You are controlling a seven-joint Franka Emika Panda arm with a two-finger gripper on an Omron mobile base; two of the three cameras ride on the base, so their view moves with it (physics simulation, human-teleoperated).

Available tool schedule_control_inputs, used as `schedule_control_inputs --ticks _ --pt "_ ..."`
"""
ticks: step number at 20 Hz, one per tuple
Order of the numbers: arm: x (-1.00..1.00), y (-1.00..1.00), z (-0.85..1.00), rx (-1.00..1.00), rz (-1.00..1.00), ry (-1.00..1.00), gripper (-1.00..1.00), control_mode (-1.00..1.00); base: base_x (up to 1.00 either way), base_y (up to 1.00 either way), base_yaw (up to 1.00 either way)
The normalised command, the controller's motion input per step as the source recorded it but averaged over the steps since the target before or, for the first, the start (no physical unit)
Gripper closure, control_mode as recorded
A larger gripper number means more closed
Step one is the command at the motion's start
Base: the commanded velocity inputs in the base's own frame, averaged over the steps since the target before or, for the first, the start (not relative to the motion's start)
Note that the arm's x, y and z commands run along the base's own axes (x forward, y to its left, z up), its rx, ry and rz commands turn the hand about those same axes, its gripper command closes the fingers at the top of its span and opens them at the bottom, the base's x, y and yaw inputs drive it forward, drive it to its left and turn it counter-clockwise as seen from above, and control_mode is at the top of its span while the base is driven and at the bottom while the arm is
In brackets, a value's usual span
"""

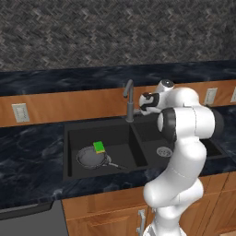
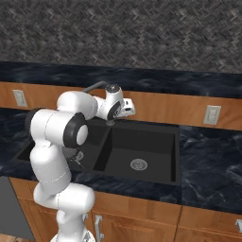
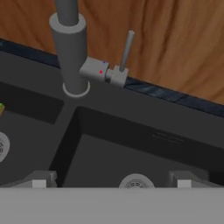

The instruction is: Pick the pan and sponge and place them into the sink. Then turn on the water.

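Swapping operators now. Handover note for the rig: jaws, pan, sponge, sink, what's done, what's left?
Gripper: jaws open, empty, beside the faucet, facing its handle.
Pan: in the left basin of the sink.
Sponge: same basin, at the pan's far rim.
Done: both items placed.
Left: turn on the water; none visibly running, handle upright and untouched.

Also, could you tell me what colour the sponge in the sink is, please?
Bright green; the sponge shows best in the left base view.
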Motion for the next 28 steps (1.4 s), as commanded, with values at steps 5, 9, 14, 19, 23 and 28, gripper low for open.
schedule_control_inputs --ticks 5,9,14,19,23,28 --pt "0.23 0.0 0.0 0.03 0.0 0.0 -1.0 -1.0 0.0 0.0 0.0" --pt "0.15 0.0 0.0 0.03 0.0 0.0 -1.0 -1.0 0.0 0.0 0.0" --pt "0.14 0.0 -0.03 0.04 0.0 0.0 -1.0 -1.0 0.0 0.0 0.0" --pt "0.22 0.0 -0.03 0.02 0.0 0.0 -1.0 -1.0 0.0 0.0 0.0" --pt "0.24 0.0 -0.14 0.01 0.0 0.0 -1.0 -1.0 0.0 0.0 0.0" --pt "0.19 0.0 -0.12 0.0 0.0 0.0 -1.0 -1.0 0.0 0.0 0.0"
